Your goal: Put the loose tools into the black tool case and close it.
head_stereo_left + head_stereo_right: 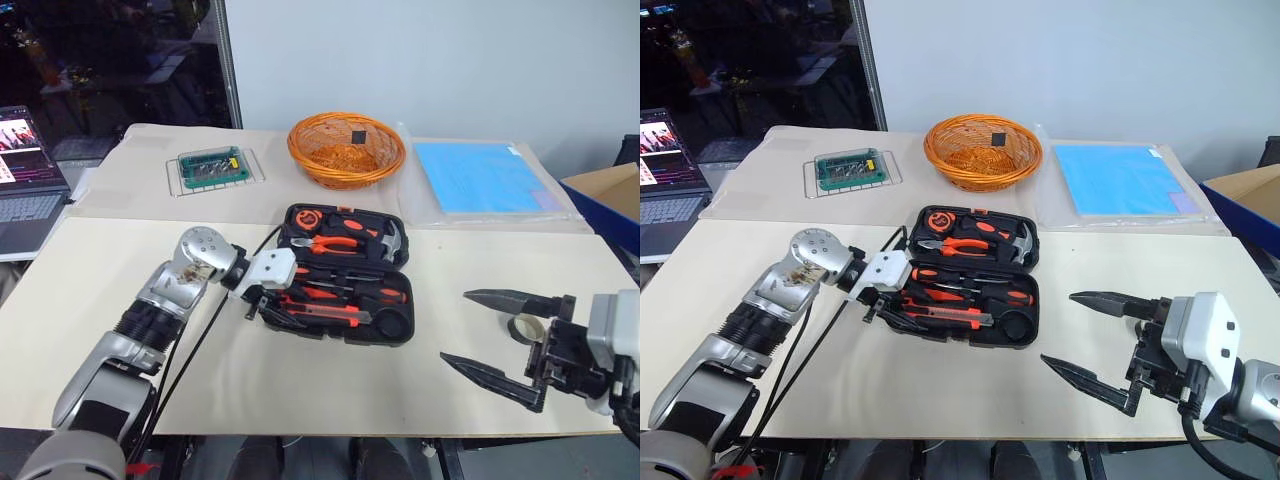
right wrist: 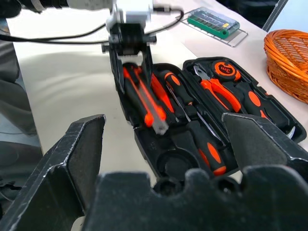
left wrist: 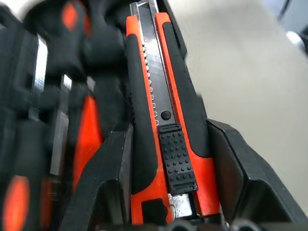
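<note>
Near the middle of the worktop the black tool case [image 1: 345, 272] lay open, lid half toward the far edge, base half toward the near edge. The utility knife [image 3: 166, 120] sat in the nearest recess of the base, w/ screwdrivers [image 2: 190, 118] in the slots beside it; no loose tools showed on the bare board.

Left gripper [image 1: 258, 300] was at the case's left end, fingers narrowed round the knife's butt end. Wrist view showed one finger [image 3: 103, 178] on each side of the handle, seemingly touching. Whether it was truly clamped or just bracketing, I couldn't tell for sure; read as a hold.

Risks, my guess:
- If the fingers let go before the knife is seated flat, it could sit proud of the recess and block the lid.
- Pulling back w/ fingers snagged on the case wall could drag or tip the whole case, since nothing pinned it.
- Closing the lid w/ a finger inside would jam it.

Pose: left arm reached in from the near-left corner, forearm angled toward the case, wrist pitched down into the base. Right gripper [image 1: 1095, 340] hung near the near-right edge, well apart from the case, jaws spread wide and empty, pointing left toward it.
</note>
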